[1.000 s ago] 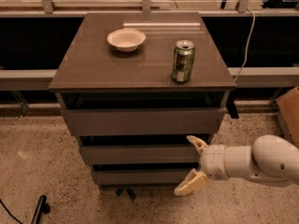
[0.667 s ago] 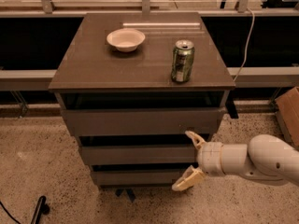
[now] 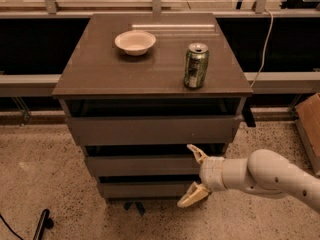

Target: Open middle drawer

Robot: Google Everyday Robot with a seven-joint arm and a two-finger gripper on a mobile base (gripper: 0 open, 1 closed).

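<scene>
Since the earlier frame, the gripper (image 3: 185, 175) has shifted a little to the left, closer to the drawer fronts. The bowl (image 3: 135, 42) and the can (image 3: 196, 65) have not moved.

1. Gripper position. The gripper is low in the camera view, in front of the right-hand part of the cabinet (image 3: 100, 79). The white arm (image 3: 272, 176) enters from the lower right.

2. Gripper state. The claw is spread wide.
- The upper finger (image 3: 195, 153) points up and to the left. Its tip is at the dark gap just above the middle drawer (image 3: 140, 166).
- The lower finger (image 3: 192, 194) points down and to the left. Its tip is below the bottom drawer (image 3: 145, 189).
- Nothing is held between the fingers. Whether either finger touches a drawer front cannot be determined.

3. Middle drawer position. The middle drawer is the second of three flat, handleless fronts. It lies below the top drawer (image 3: 150, 130) and above the bottom drawer. A dark shadowed gap runs along its upper edge. Its right end is just beside the gripper.

4. Cabinet top. The bowl sits toward the rear left. The can stands upright toward the right, well apart from the bowl.

5. Surroundings. A pale cable (image 3: 263, 44) hangs behind the cabinet on the right. The floor (image 3: 40, 174) is speckled.
</scene>
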